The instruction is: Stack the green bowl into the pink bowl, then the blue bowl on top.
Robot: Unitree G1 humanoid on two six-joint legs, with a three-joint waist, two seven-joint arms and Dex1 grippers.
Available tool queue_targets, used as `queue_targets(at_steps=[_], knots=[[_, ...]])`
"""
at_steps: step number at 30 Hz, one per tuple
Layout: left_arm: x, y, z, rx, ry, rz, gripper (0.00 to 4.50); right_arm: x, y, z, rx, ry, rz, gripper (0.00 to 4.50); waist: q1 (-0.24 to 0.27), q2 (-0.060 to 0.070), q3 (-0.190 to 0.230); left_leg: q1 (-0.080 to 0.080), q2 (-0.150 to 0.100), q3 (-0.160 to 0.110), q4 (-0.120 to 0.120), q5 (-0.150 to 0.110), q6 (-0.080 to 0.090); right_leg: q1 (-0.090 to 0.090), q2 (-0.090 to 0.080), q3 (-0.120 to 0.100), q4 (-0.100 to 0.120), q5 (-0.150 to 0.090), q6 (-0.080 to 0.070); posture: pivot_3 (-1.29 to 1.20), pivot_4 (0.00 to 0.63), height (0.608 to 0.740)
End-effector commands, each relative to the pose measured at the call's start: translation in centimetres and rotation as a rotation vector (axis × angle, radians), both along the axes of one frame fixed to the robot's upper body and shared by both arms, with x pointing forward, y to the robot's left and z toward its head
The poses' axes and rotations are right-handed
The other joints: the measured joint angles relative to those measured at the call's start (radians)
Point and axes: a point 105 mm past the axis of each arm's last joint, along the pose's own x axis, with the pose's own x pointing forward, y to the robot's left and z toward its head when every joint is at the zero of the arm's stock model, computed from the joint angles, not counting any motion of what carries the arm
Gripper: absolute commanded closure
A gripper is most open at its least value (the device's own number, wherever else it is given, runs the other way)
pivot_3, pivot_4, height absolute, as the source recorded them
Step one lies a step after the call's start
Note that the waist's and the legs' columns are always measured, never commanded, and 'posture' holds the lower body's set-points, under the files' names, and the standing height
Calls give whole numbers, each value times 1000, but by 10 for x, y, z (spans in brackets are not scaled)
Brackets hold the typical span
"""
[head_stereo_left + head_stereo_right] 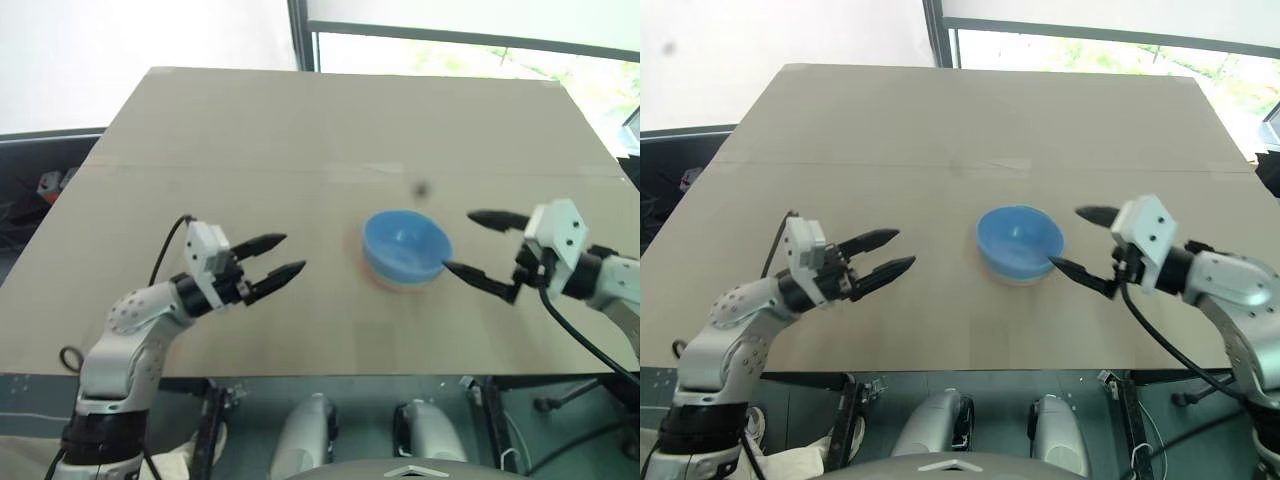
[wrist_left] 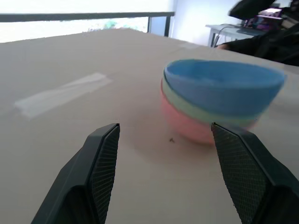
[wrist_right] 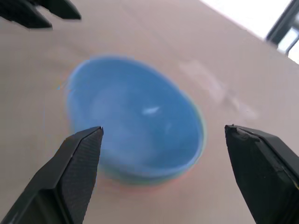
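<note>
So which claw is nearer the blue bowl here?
The right claw: it sits open just beside the blue bowl, its near finger almost at the rim. The left claw is open too, clearly farther off on the opposite side.

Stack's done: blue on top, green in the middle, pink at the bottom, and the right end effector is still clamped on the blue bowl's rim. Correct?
Not quite. The right end effector is open, its fingers clear of the blue bowl, as the left eye view shows. The stack order is right: blue, green bowl, pink bowl.
</note>
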Motion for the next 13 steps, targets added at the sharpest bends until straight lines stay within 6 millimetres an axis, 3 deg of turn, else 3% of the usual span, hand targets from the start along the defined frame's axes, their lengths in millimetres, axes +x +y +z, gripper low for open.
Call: queue_targets(at_steps=[1, 2, 5, 6, 9, 13], knots=[[-15, 16, 19, 19, -68, -13, 1204, -11, -35, 7, 30, 9, -99, 134, -1, 0, 0, 1, 0, 1, 0, 0, 0, 0, 0, 1, 1, 0, 0, 0, 150, 740], [-17, 21, 20, 22, -59, 0, 1204, -15, -44, 3, 10, 25, -121, 134, -1, 0, 0, 2, 1, 1, 0, 0, 0, 0, 0, 1, 1, 0, 0, 0, 150, 740], [-34, 44, 14, 82, 15, -13, 444, -26, -78, 2, -63, 28, -231, 0, -1, 0, 0, 4, 1, 1, 0, 0, 0, 1, 1, 1, 4, 0, -1, 0, 150, 740], [-31, 53, 13, 126, -14, 42, 22, -30, -84, 2, -73, 35, -247, 0, -1, 1, 0, 4, 1, 1, 0, 0, 0, 0, 1, 1, 4, -1, -2, 0, 150, 740], [-25, 62, 8, 207, -40, 119, 22, -38, -89, 1, -78, 60, -252, 0, 1, 0, -2, 5, 1, 1, 0, -1, 2, 1, 1, 2, 4, -2, -4, 0, 150, 740], [-30, 49, 6, 193, -10, 31, 22, -37, -85, -1, -58, 63, -250, 0, -1, -1, -2, 5, 1, 1, 0, -1, 1, 1, 0, 3, 4, -2, -4, 0, 150, 740]])
